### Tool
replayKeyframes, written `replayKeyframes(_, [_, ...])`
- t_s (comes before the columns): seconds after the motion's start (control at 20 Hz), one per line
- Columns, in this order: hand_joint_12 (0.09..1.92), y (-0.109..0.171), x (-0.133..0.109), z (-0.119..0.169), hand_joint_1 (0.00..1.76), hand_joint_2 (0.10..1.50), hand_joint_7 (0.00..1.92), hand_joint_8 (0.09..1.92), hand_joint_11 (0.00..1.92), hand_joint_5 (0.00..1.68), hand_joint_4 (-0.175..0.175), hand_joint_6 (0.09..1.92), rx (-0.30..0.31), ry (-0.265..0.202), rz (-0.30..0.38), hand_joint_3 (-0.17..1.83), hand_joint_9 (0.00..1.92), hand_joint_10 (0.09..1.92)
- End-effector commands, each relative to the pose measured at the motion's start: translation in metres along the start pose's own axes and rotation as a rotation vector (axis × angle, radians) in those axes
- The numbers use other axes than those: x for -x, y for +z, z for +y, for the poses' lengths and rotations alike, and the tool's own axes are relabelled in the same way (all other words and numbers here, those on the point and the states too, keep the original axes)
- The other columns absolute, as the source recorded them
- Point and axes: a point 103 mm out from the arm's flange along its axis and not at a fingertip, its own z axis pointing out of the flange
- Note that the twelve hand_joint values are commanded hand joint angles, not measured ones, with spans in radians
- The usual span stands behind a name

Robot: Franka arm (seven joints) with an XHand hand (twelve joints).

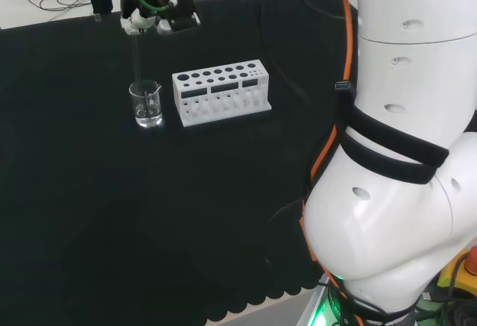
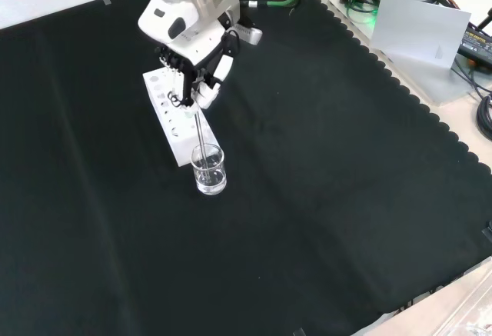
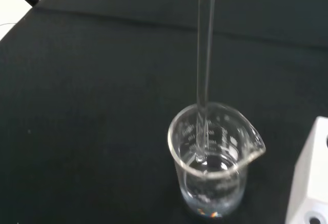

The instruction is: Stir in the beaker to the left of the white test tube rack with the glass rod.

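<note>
- Hand [image 2: 188, 74] hangs above the beaker [image 2: 208, 169], fingers curled and pinched on the top end of the rod [image 2: 199, 130].
- Head view: hand [image 1: 153, 16] sits at the far edge of the cloth [image 1: 89, 214], rod [image 1: 136, 54] drops straight down from it into the beaker [image 1: 146, 104].
- Rod looks close to upright in head and front views.
- Wrist view: rod [image 3: 205, 65] passes through the beaker [image 3: 212, 165] mouth, lower end inside the glass near the wall opposite the spout; can't tell if the tip touches the bottom.
- Beaker stands upright on the cloth, spout facing the rack [image 3: 310, 183] in the wrist view.
- Beaker is clear glass with printed graduations; whether it holds liquid is hard to tell, only some glints at the base.
- Rack [image 1: 220, 91] is white, rows of round holes on top, no tubes visible in it.
- Head view: beaker is just left of the rack, a small gap between them, not touching.
- Front view: beaker sits just below the near end of the rack [image 2: 173, 124], and the hand overlaps the rack's upper part.
- Arm links [image 1: 402, 139] take up the right side of the head view, well apart from beaker and rack.
- Cloth [image 2: 323, 197] around the beaker is bare black.
</note>
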Motion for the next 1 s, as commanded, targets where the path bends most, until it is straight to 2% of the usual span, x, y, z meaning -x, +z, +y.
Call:
replayKeyframes(0.05, [0.75, 0.002, 0.006, 0.019, 1.3, 1.13, 1.13, 1.1, 1.73, 1.17, -0.175, 0.43, -0.019, -0.002, -0.005, -0.17, 1.67, 0.93])
replayKeyframes(0.3, [0.75, 0.002, 0.031, 0.005, 1.3, 1.13, 1.13, 1.1, 1.73, 1.17, -0.175, 0.43, -0.032, 0.044, -0.007, -0.17, 1.67, 0.93])
replayKeyframes(0.6, [0.75, 0.001, 0.05, -0.019, 1.3, 1.13, 1.13, 1.1, 1.72, 1.17, -0.175, 0.44, -0.04, 0.078, -0.009, -0.17, 1.67, 0.93])
replayKeyframes(0.75, [0.75, 0.002, 0.043, -0.022, 1.3, 1.13, 1.13, 1.1, 1.72, 1.17, -0.175, 0.44, -0.049, 0.062, -0.032, -0.17, 1.67, 0.93])
replayKeyframes(1.0, [0.75, 0.008, 0.019, -0.02, 1.3, 1.14, 1.13, 1.1, 1.72, 1.17, -0.175, 0.44, -0.048, 0.02, -0.012, -0.17, 1.67, 0.93])
